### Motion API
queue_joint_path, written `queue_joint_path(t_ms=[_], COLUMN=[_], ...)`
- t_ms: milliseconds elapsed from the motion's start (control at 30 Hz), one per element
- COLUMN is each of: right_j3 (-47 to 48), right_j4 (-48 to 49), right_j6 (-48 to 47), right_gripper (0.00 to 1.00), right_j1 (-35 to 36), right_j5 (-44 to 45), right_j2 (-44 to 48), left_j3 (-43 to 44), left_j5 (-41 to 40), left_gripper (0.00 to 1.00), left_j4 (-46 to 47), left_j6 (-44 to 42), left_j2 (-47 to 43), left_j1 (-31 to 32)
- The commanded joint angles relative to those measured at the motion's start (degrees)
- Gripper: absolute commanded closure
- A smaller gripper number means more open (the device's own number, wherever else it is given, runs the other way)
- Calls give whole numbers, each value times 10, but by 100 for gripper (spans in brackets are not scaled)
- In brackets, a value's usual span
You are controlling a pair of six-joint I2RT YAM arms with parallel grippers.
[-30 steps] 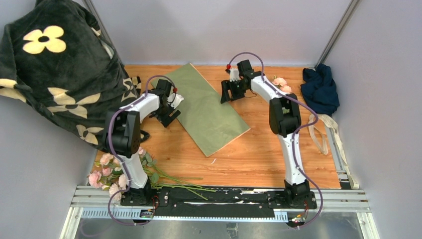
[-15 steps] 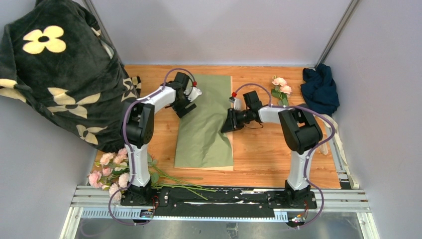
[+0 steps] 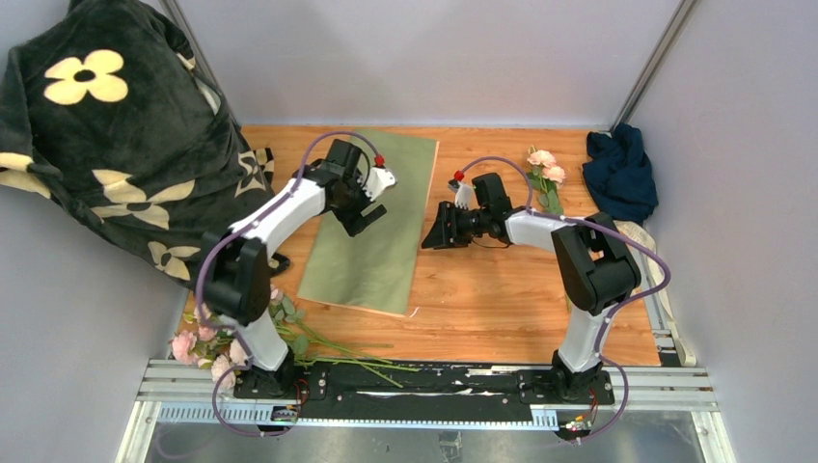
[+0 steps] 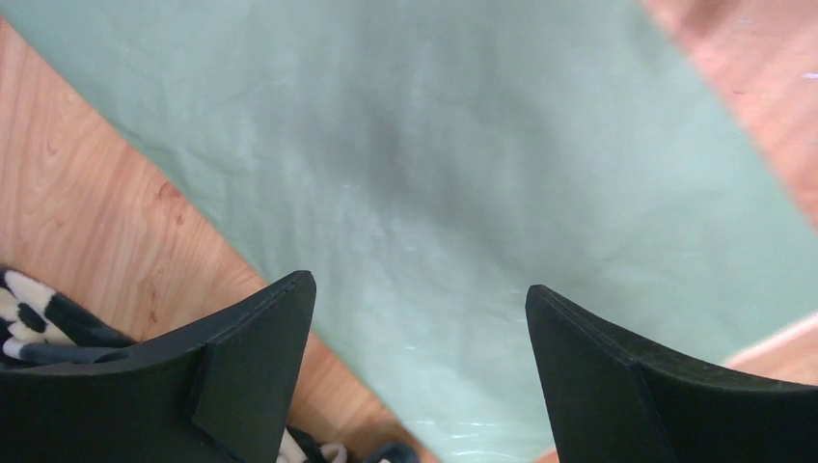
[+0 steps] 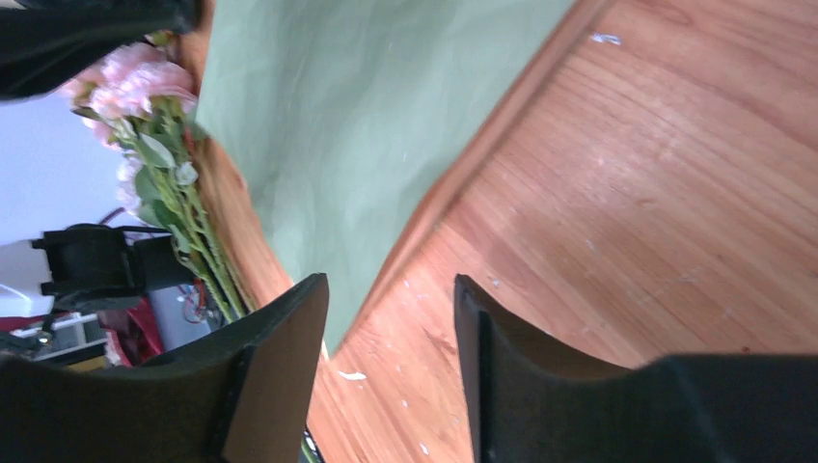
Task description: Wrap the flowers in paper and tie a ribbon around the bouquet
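The paper [image 3: 371,231] lies flat on the wooden table [image 3: 502,299], olive face up, with a tan edge showing in the right wrist view [image 5: 367,106]. My left gripper [image 3: 359,220] hovers over its upper part, open, with only green paper [image 4: 434,145] beneath the fingers [image 4: 270,328]. Just off the sheet's right edge, my right gripper [image 3: 432,234] is open and holds nothing [image 5: 388,285]. The flowers [image 3: 207,333] lie at the near left by the left arm's base, also seen in the right wrist view [image 5: 145,87]. A small pink sprig [image 3: 543,166] lies at the back right. The ribbon [image 3: 666,299] trails along the right edge.
A black blanket with cream flower prints [image 3: 106,145] hangs over the back left and reaches the table. A dark navy cloth [image 3: 617,169] sits in the back right corner. The metal rail [image 3: 434,386] holding both arm bases runs along the near edge.
The paper has swung from a diagonal lie to near upright, leaning right. The left gripper moved right over it. The right gripper came forward to its right edge, narrowing and then widening.
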State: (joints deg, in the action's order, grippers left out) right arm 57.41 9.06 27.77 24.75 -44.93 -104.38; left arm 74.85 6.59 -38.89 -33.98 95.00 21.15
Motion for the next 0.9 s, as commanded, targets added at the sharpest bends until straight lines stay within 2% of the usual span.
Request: queue_joint_path(t_ms=[0,33,167,433,567,667,867], right_j3=[-19,-15,-6,53,67,54,9], right_j4=[51,51,84,105,107,96,143], right_j6=[39,39,69,141,195,226,258], right_gripper=[36,35,33,38,42,40,40], right_j1=[19,21,23,54,58,63,78], right_j5=[-24,-18,1,66,103,133,130], right_j2=[-11,-19,-37,-88,-121,-120,-104], left_j3=[-57,-71,-130,-222,-229,-232,-228], left_j5=[65,65,54,35,45,50,61], left_gripper=[11,11,1,0,0,0,0], left_j4=[-34,-39,-64,-98,-98,-98,-94], left_j6=[6,1,-53,-167,-151,-146,-138], left_j2=[-39,-45,-87,-192,-188,-176,-168], left_j1=[6,9,33,40,41,41,40])
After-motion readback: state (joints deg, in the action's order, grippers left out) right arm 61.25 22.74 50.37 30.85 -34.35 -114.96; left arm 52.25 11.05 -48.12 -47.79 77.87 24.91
